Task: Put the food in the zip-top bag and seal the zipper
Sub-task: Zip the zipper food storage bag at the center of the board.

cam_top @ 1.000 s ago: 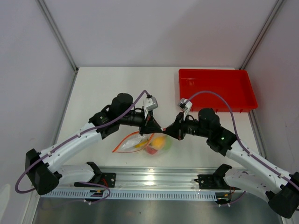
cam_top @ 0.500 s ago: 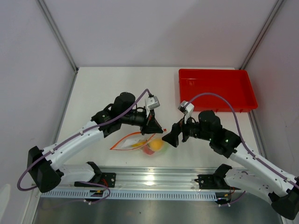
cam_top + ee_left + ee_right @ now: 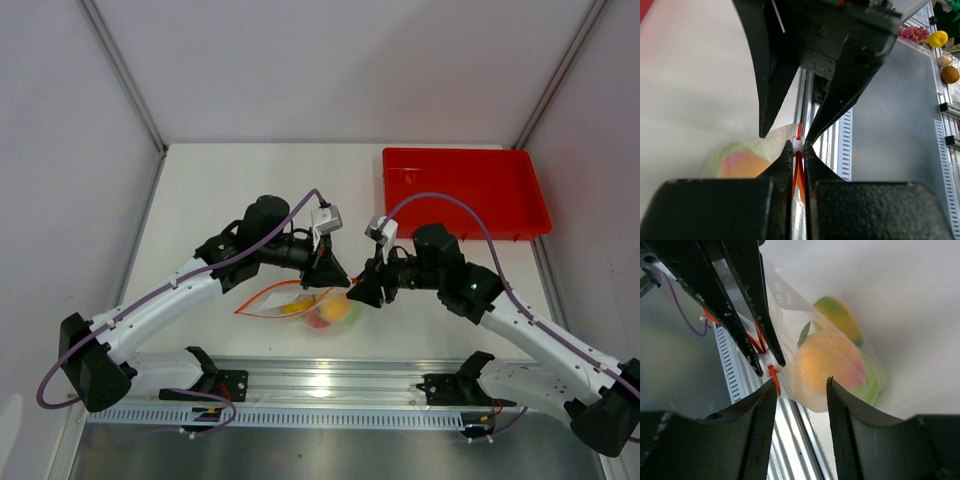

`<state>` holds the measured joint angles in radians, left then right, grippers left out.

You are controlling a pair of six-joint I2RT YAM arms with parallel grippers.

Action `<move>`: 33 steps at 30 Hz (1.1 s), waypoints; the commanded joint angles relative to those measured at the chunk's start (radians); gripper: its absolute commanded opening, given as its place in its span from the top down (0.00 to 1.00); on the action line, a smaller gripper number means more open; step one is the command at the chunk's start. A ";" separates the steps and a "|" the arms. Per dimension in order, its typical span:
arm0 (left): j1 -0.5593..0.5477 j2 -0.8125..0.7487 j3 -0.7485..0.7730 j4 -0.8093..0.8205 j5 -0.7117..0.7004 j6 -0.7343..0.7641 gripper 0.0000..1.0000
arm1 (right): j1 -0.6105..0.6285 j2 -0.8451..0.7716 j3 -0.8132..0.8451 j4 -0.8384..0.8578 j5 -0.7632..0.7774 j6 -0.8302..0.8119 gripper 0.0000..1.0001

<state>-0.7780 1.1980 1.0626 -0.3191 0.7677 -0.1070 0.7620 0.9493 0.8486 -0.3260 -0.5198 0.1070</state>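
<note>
The left gripper (image 3: 798, 147) is pinched tight on the zipper (image 3: 799, 131) of the zip-top bag (image 3: 270, 305), which lies at the near middle of the table (image 3: 220, 190). The food (image 3: 333, 310) sits inside the bag, bulging its right end. Just beside it, the right gripper (image 3: 800, 386) stands half apart, gripping nothing, its jaws facing the strip's end. A red tray (image 3: 465, 190) lies far right

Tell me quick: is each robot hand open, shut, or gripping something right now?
Left hand: closed, pinching the thin orange-red zipper strip of the clear plastic bag.
Right hand: open, fingers apart, gripping nothing.
</note>
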 commanded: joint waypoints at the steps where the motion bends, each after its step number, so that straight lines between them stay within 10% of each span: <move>1: 0.005 -0.011 0.036 0.003 0.047 -0.002 0.99 | -0.001 0.032 0.063 -0.022 -0.094 -0.050 0.54; 6: 0.006 -0.020 0.027 -0.009 0.054 0.006 1.00 | -0.004 0.055 0.095 -0.033 -0.101 -0.084 0.80; 33: 0.005 -0.012 0.008 -0.032 0.053 0.020 0.99 | -0.052 0.088 0.095 0.073 -0.193 -0.035 1.00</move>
<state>-0.7727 1.1976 1.0626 -0.3382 0.7963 -0.1040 0.7429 1.0832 0.9527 -0.4038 -0.7212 0.0189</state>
